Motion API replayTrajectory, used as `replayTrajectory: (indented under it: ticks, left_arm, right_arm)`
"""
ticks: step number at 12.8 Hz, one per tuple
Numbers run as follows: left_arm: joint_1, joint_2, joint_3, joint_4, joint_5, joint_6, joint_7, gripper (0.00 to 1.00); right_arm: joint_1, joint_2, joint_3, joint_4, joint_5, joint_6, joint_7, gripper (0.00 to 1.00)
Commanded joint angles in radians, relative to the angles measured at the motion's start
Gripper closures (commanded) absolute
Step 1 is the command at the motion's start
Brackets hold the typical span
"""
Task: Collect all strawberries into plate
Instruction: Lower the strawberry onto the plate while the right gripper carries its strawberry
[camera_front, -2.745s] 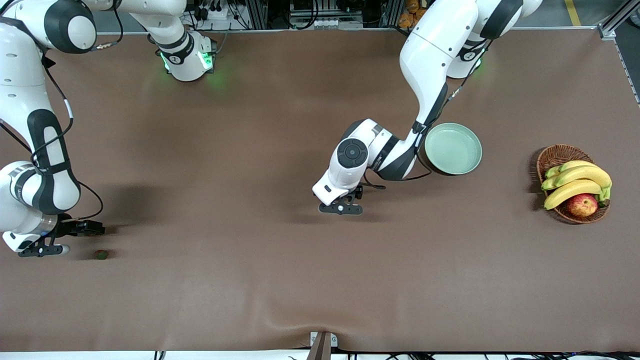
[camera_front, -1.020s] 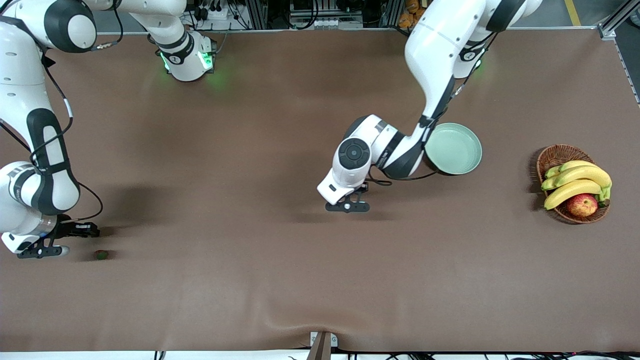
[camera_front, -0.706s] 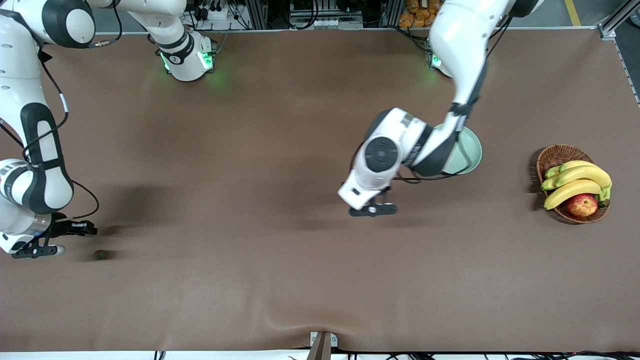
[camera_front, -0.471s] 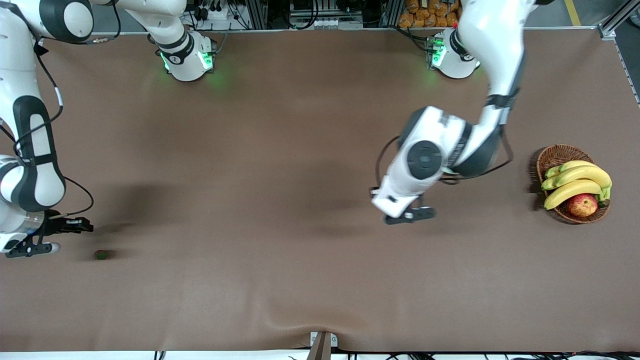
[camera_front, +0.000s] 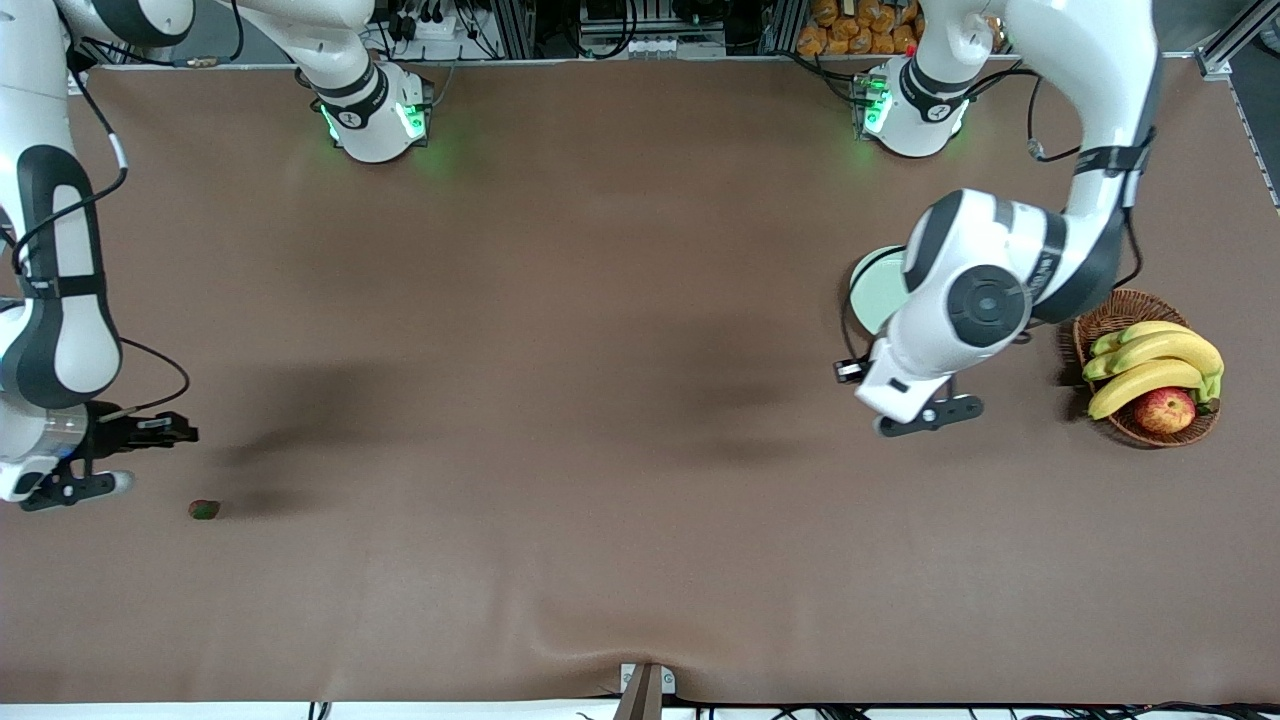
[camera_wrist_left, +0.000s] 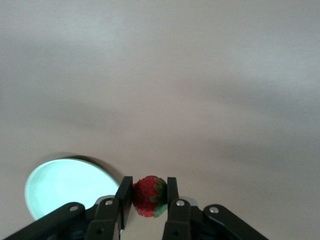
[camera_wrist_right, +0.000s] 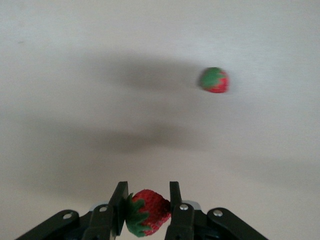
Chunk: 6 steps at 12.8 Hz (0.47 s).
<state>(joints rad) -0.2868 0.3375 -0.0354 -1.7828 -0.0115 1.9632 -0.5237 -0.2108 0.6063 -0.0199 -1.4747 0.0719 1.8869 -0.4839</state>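
My left gripper (camera_wrist_left: 149, 199) is shut on a red strawberry (camera_wrist_left: 148, 195) with a green top. It hangs over the brown table beside the plate (camera_wrist_left: 67, 186). In the front view the left gripper (camera_front: 930, 411) shows under its wrist, and the left arm covers most of the pale mint-green plate (camera_front: 873, 288). My right gripper (camera_wrist_right: 148, 212) is shut on a second strawberry (camera_wrist_right: 151, 209) over the right arm's end of the table. A third strawberry (camera_wrist_right: 215, 80) lies loose on the table (camera_front: 203, 509), close to the right gripper (camera_front: 72, 488).
A brown wicker basket (camera_front: 1110, 312) with bananas (camera_front: 1150, 365) and a red-yellow apple (camera_front: 1164, 410) stands at the left arm's end, close to the left forearm. The arm bases (camera_front: 375, 115) line the table's farthest edge.
The left arm has swung with its strawberry from mid-table toward the left arm's end and now covers much of the plate. The right gripper has shifted slightly, still holding its strawberry.
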Motion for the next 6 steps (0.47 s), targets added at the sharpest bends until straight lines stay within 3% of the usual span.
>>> replayTrajectory:
  ticks: [1, 3, 6]
  left_arm:
    - [0.076, -0.112, -0.015, -0.194, 0.019, 0.106, 0.092, 1.00]
    - [0.087, -0.136, -0.017, -0.277, 0.019, 0.150, 0.102, 1.00]
    - [0.089, -0.184, -0.015, -0.459, 0.019, 0.326, 0.103, 1.00]
  right_arm:
    - [0.095, -0.059, 0.000, -0.022, -0.003, -0.060, 0.071, 0.89]
    - [0.175, -0.065, 0.003, -0.019, 0.009, -0.098, 0.160, 0.91]
    - [0.308, -0.079, 0.003, -0.019, 0.077, -0.097, 0.319, 0.93]
